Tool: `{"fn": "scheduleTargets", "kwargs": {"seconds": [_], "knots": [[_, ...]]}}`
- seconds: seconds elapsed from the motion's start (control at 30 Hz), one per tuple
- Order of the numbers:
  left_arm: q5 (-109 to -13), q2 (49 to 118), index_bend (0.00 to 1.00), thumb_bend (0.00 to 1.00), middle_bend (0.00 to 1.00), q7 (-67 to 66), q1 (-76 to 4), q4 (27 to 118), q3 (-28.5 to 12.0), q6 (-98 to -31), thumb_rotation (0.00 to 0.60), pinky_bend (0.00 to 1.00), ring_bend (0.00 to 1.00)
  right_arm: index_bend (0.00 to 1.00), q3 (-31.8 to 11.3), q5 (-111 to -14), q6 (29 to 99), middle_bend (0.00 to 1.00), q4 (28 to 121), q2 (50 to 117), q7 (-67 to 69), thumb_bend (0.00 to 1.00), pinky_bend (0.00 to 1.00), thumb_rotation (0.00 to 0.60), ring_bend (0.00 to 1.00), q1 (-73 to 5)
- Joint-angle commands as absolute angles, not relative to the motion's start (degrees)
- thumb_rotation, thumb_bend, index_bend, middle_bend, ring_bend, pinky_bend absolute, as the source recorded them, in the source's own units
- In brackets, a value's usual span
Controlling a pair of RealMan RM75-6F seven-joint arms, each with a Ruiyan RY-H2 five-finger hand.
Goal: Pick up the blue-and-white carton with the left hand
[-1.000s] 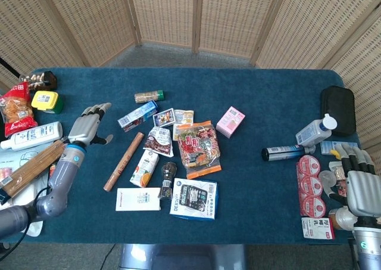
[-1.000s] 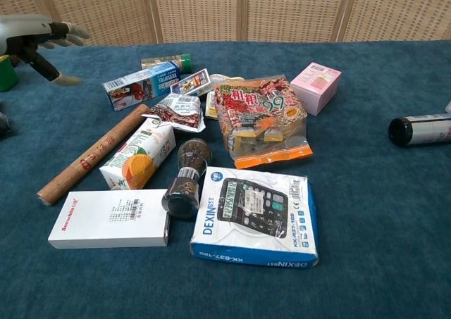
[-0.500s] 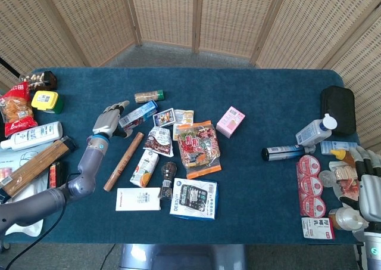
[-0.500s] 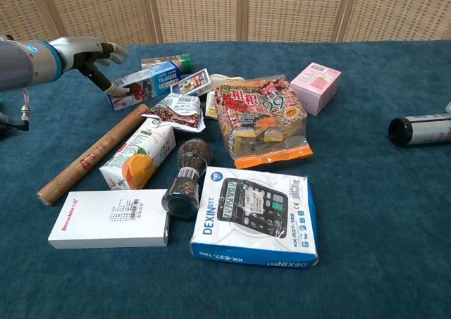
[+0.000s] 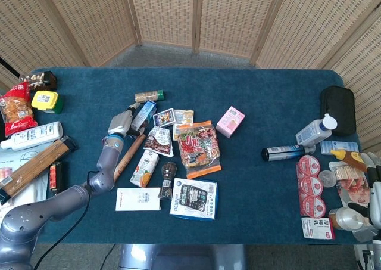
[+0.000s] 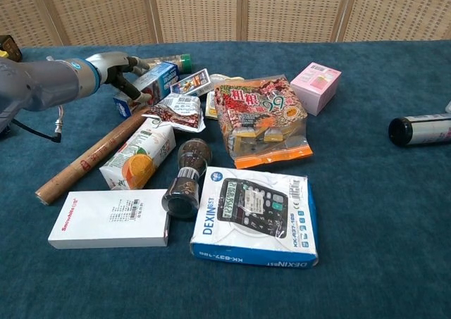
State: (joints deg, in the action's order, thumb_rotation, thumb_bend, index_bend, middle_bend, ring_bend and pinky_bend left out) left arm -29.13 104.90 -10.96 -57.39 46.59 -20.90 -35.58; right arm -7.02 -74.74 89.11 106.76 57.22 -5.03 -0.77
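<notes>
A blue-carpeted counter [image 5: 268, 91] fronts wicker screens. At upper left of the clutter, the left hand [image 6: 116, 68] wraps its fingers [image 6: 135, 63] around the blue-and-white carton [image 6: 149, 84]. Lower centre lies a "DEXIN" calculator box [image 6: 256, 215].

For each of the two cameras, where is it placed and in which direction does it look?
Head view: high above the near edge, looking steeply down on the whole table; shows left hand with its arm, and part of the right hand.
Chest view: lower, looking forward across the table's middle toward the screen; only the left hand and forearm.
Shared: the left hand at the blue-and-white carton.
</notes>
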Motion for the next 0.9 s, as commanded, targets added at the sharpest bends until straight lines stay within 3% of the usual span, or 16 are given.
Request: {"fn": "scheduleTargets", "kwargs": {"seconds": [0.03, 0.13, 0.23, 0.43, 0.9], "knots": [[-29.8, 106.1, 0.31, 0.56, 0.34, -10.3, -57.7, 45.3, -21.7, -36.5, 0.6, 0.57, 0.72, 0.0, -7.0, -75.2, 89.7, 0.05, 106.9, 56.7, -4.0, 0.32, 0.0, 0.588, 0.0, -0.2], [-29.7, 106.4, 0.51, 0.63, 0.55, -10.0, -57.4, 45.2, -22.5, -37.6, 0.6, 0.75, 0.89, 0.0, -7.0, -75.5, 90.2, 0.05, 106.9, 56.5, -3.2, 0.32, 0.0, 0.587, 0.0, 0.3], [-29.7, 105.4, 0.61, 0.67, 0.65, -9.5, -56.6, 46.8, -23.3, -38.1, 0.6, 0.83, 0.96, 0.0, -7.1, -75.7, 90.6, 0.05, 106.7, 56.6, -2.7, 0.32, 0.0, 0.587, 0.0, 0.6], [-32.0, 98.1, 0.63, 0.67, 0.67, -5.7, -52.5, 57.5, -25.9, -41.4, 0.6, 0.86, 0.98, 0.0, -7.4, -76.1, 90.2, 0.05, 106.0, 57.1, -2.2, 0.32, 0.0, 0.589, 0.0, 0.3], [-40.8, 70.3, 0.61, 0.64, 0.66, 0.9, -38.9, 96.5, -31.4, -53.0, 0.6, 0.85, 0.98, 0.0, -7.9, -77.1, 86.3, 0.05, 102.9, 60.6, -1.7, 0.32, 0.0, 0.587, 0.0, -2.5]]}}
